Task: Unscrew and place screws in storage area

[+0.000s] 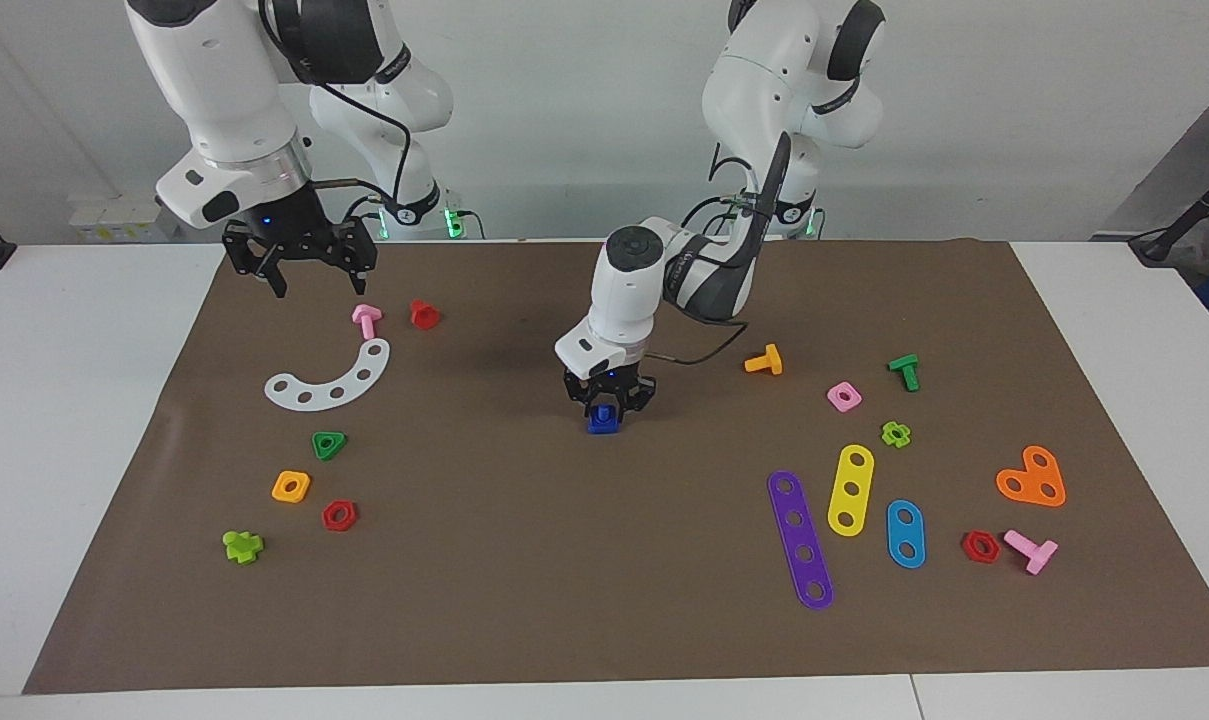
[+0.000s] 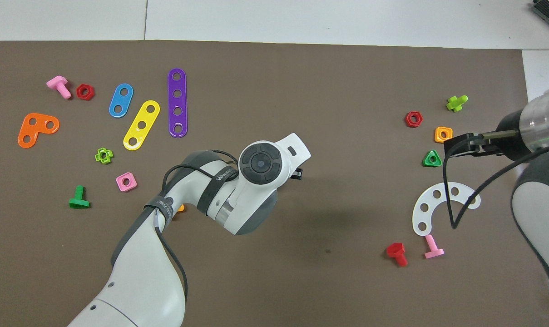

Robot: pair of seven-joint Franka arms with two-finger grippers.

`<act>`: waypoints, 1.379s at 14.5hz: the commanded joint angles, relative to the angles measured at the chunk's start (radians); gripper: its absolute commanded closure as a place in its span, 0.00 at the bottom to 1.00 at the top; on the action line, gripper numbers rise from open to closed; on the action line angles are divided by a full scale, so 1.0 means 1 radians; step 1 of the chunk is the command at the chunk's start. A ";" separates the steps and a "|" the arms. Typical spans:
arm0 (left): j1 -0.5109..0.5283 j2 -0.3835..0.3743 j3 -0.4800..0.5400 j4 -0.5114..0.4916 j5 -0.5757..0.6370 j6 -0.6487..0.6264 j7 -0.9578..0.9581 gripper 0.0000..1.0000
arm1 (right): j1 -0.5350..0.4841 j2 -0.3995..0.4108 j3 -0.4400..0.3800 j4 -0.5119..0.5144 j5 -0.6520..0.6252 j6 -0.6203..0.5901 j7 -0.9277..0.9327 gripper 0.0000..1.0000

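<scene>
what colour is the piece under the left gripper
Blue, seen best in the facing view, at the left gripper's fingertips.

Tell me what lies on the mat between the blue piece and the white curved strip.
Nothing: in the facing view the mat is bare between the blue piece, under the left end effector, and the white strip.

We note a matt brown paper mat (image 1: 524, 560), smooth apart from faint creases, lying on a smooth white table top (image 1: 74, 400). The small coloured toy parts look like moulded plastic with a slight sheen: a white curved holed strip (image 1: 330, 380), a purple holed strip (image 1: 800, 539), a green triangular nut (image 1: 329, 444), an orange square nut (image 1: 291, 486). The arm shells (image 2: 138, 281) read as glossy white plastic; the right gripper (image 1: 300, 262) is matt black, under a brushed metal wrist ring (image 1: 264, 165).
</scene>
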 commanded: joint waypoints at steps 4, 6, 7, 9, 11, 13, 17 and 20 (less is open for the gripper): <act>0.031 0.006 0.018 0.171 -0.021 -0.223 0.008 1.00 | -0.007 -0.022 0.004 -0.022 0.038 0.005 0.003 0.00; 0.095 0.008 0.018 0.242 -0.067 -0.325 0.010 1.00 | -0.007 -0.022 0.004 -0.022 0.038 0.001 0.002 0.00; 0.130 0.003 0.016 0.267 -0.078 -0.356 0.011 1.00 | -0.007 -0.022 0.004 -0.022 0.038 -0.003 0.002 0.00; 0.216 -0.028 0.015 0.264 -0.081 -0.419 0.039 1.00 | -0.015 -0.022 0.004 -0.020 0.038 -0.005 -0.001 0.00; 0.303 -0.037 0.019 0.246 -0.089 -0.494 0.184 1.00 | -0.020 -0.022 0.004 -0.020 0.038 -0.008 -0.001 0.00; 0.402 -0.071 0.019 0.172 -0.088 -0.538 0.374 1.00 | -0.020 -0.022 0.004 -0.020 0.038 -0.009 -0.007 0.00; 0.485 -0.137 0.025 -0.024 -0.074 -0.438 0.520 1.00 | -0.006 -0.025 0.006 -0.030 0.035 0.001 0.016 0.01; 0.486 -0.160 0.024 -0.110 -0.074 -0.320 0.507 0.46 | 0.014 -0.025 0.009 -0.046 0.033 0.033 0.026 0.04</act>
